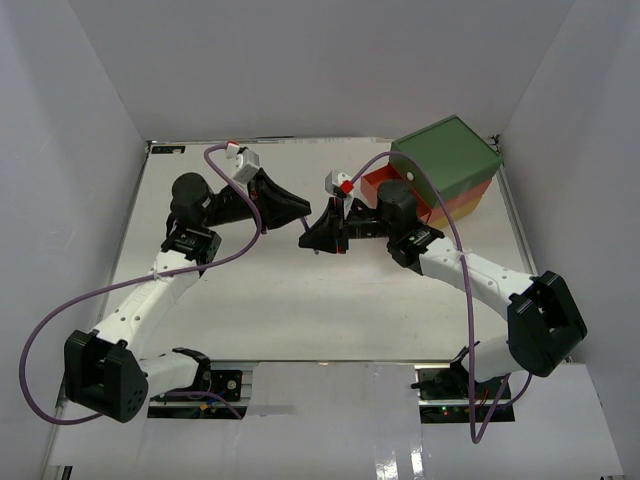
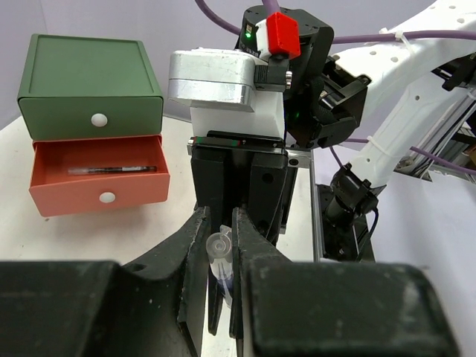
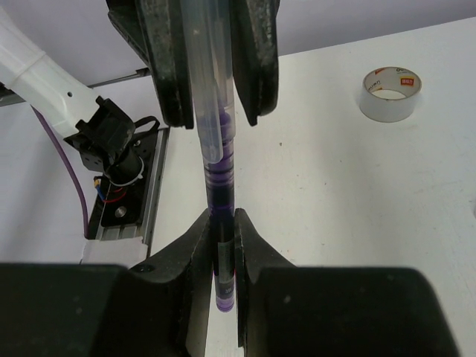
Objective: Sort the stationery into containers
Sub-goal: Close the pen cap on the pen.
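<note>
A thin pen with a clear cap and a purple-blue barrel [image 3: 221, 178] is held in the air between both grippers. My left gripper [image 2: 220, 230] is shut on its clear-capped end [image 2: 219, 249]. My right gripper [image 3: 222, 238] is shut on its dark purple end. The two grippers meet tip to tip over the table's middle, left gripper [image 1: 298, 214], right gripper [image 1: 314, 238]. The drawer chest [image 1: 445, 158] stands at the back right. Its orange-red middle drawer [image 2: 100, 195] is pulled open and a thin dark pen [image 2: 111, 169] lies in it. The green top drawer [image 2: 89, 115] is shut.
A beige tape roll [image 3: 389, 93] lies flat on the white table beyond the left gripper in the right wrist view. Purple cables loop over both arms. White walls close in the table on three sides.
</note>
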You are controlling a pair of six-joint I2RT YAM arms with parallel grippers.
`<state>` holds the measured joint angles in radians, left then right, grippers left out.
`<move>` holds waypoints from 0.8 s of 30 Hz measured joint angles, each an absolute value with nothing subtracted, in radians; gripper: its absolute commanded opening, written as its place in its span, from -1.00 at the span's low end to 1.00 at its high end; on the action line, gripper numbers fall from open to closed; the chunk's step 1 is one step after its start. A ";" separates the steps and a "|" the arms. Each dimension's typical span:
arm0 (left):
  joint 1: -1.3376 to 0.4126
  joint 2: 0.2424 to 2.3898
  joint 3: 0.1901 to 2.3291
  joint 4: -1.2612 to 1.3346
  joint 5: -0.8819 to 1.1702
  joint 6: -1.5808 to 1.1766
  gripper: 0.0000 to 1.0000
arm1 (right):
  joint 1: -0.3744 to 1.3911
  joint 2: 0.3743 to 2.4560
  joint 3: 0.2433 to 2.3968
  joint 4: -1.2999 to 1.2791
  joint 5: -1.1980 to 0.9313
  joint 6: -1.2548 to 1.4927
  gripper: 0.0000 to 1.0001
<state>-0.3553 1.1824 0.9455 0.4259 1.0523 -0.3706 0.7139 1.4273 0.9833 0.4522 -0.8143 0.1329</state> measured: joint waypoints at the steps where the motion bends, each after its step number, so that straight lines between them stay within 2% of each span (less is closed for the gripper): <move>1: -0.355 1.182 0.942 0.426 1.051 -0.368 -0.92 | 0.714 1.428 0.983 0.449 -0.815 0.135 -0.85; 24: -0.355 1.189 0.902 0.531 1.076 -0.424 -1.00 | 0.713 1.433 0.992 0.443 -0.868 0.208 -0.85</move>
